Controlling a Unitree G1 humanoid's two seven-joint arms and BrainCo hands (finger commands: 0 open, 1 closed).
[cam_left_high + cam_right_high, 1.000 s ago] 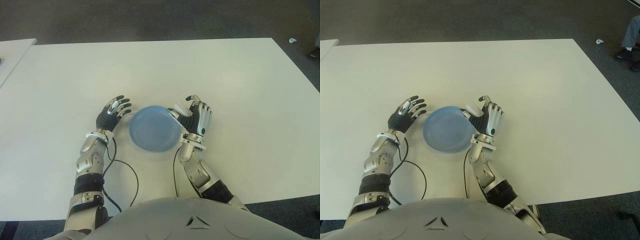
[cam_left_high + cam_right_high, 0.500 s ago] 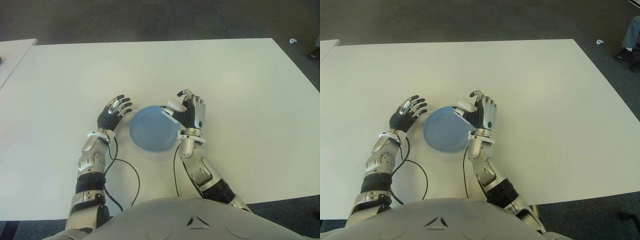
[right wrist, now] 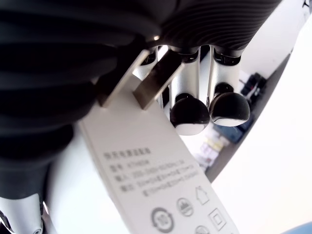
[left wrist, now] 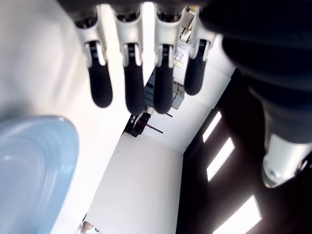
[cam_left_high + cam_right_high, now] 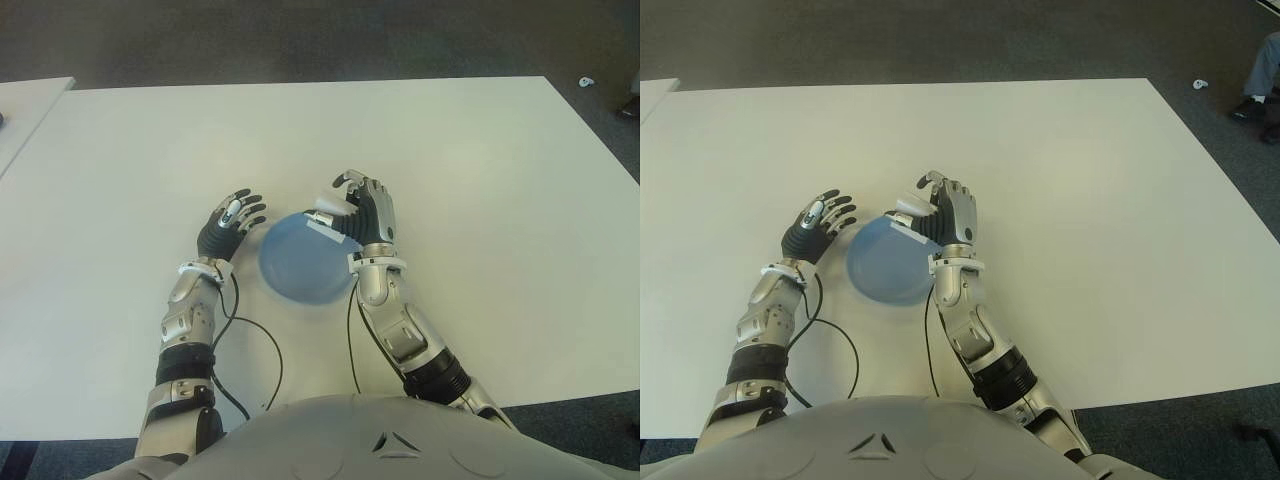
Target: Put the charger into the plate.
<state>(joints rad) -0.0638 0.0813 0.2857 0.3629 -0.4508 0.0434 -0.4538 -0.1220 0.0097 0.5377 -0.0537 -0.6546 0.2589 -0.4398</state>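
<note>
While right hand (image 5: 362,212) fingers clamp one charger (image 5: 324,219) over one plate (image 5: 300,262) (blue), left hand (image 5: 226,227) fingers spread.

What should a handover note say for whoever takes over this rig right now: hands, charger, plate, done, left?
Right hand: shut on the white charger, held over the far right rim of the blue plate.
Left hand: open, holding nothing, beside the plate on its left.
Done: charger grasped and brought to the plate on the white table.
Left: lower it and release it into the plate.
</note>
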